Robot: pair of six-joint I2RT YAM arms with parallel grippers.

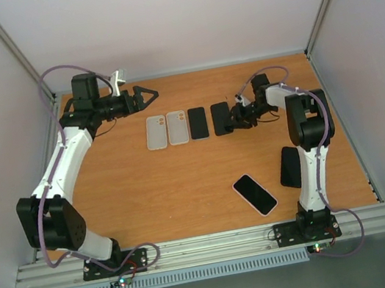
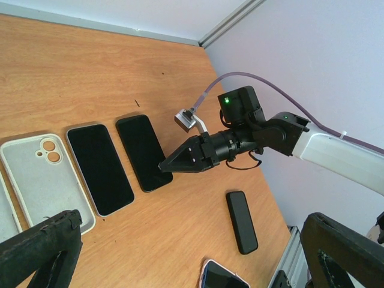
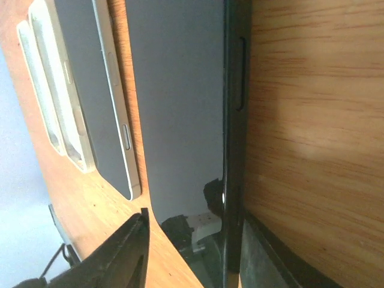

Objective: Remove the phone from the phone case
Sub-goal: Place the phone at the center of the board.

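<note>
From above: four flat things in a row on the far side of the tabletop (image 1: pixel 149 196): two clear cases (image 1: pixel 155 132), a bare phone (image 1: pixel 198 123), then the phone (image 1: pixel 222 119) in its black case at the right end. Low at that phone's right edge, the right claw (image 1: pixel 234 120), tips touching or just beside it. Well apart to the left, beyond the row, the left claw (image 1: pixel 145 95), released, fingers spread wide. Nearer the arm bases, another phone (image 1: pixel 254 194) and a dark slab (image 1: pixel 290 167) just beside the right arm.

From the left wrist: phone (image 2: pixel 139 153) flat, screen up, right claw (image 2: pixel 167 166) narrowed almost to a point at the corner nearest its arm. Wide apart at the bottom of the view, the left claw's own fingers (image 2: pixel 42 243).

From the right wrist: screen at a grazing angle, black case (image 3: pixel 235 120) wrapping its edge, one finger (image 3: pixel 123 255) on the screen side, the other on the tabletop side, case edge between them. Clenched on it or merely straddling: cannot tell.
</note>
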